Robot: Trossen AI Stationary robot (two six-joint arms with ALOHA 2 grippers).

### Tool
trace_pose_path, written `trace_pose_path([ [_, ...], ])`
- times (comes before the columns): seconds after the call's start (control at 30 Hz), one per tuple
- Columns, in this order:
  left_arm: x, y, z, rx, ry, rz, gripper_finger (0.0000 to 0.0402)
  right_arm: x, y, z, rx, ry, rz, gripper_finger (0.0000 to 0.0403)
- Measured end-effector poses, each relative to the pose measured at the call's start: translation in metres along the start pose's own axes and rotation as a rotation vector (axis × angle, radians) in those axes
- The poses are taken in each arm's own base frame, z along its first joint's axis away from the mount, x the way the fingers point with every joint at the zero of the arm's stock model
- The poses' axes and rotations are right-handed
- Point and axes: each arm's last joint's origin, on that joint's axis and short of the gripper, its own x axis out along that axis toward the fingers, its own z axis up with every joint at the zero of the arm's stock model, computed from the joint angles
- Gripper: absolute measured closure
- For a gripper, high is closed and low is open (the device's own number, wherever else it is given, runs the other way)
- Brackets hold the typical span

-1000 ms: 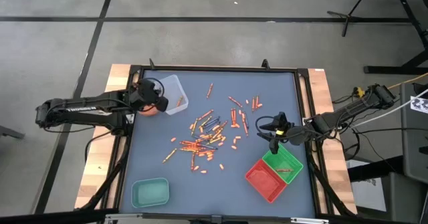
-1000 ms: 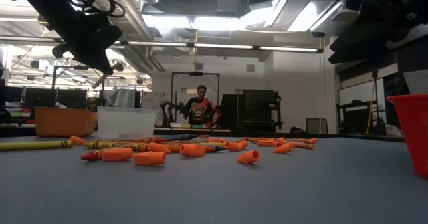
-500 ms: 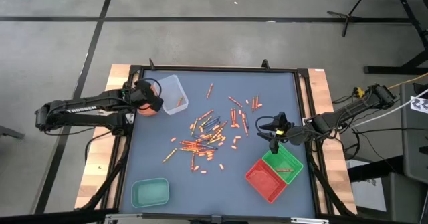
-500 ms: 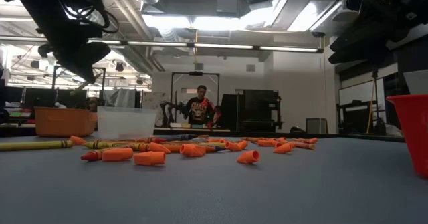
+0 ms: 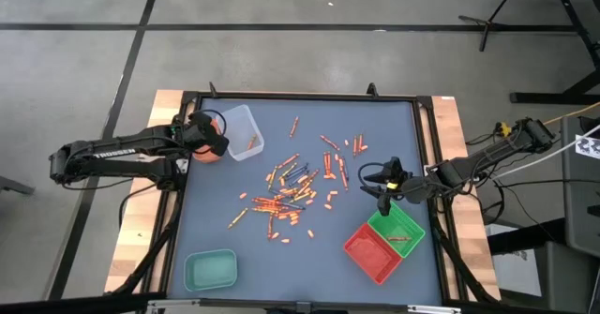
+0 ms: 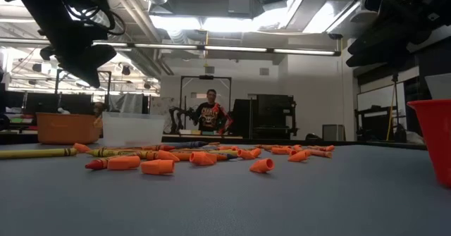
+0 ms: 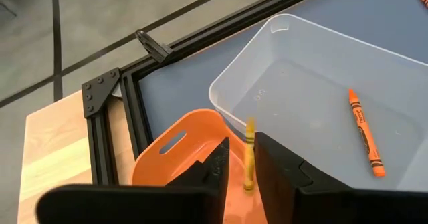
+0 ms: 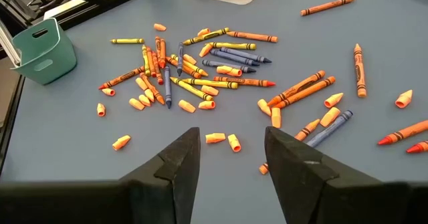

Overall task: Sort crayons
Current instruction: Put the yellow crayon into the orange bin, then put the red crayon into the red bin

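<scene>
Only the left wrist view shows a yellow crayon upright in the gap of the left gripper, blurred, its jaws slightly apart and not clearly pinching it, above the orange tray; beyond the jaws a clear tray holds one orange crayon. From above, that gripper hides the stick. The right gripper hangs with jaws wide apart; the loose crayons lie ahead of them, a teal tray farther off. The left arm reads TROSSEN; crayon labels are unreadable.
</scene>
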Motion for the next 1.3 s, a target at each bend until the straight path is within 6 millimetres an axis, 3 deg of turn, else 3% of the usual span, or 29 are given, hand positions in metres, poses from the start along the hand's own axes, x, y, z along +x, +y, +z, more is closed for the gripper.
trace_pose_path([
  [0.33,0.0,0.0,0.0,-0.007,0.0,0.0,0.0331,0.0,-0.001,0.001,0.0,-0.031,-0.037,0.0237],
  [0.83,0.0,-0.001,0.001,-0.017,-0.008,-0.007,0.033,0.001,-0.012,0.01,0.028,-0.221,-0.272,0.0237],
  [1.3,0.0,-0.001,0.001,-0.018,-0.009,-0.007,0.033,0.036,-0.071,0.035,0.191,-0.137,-0.498,0.0237],
])
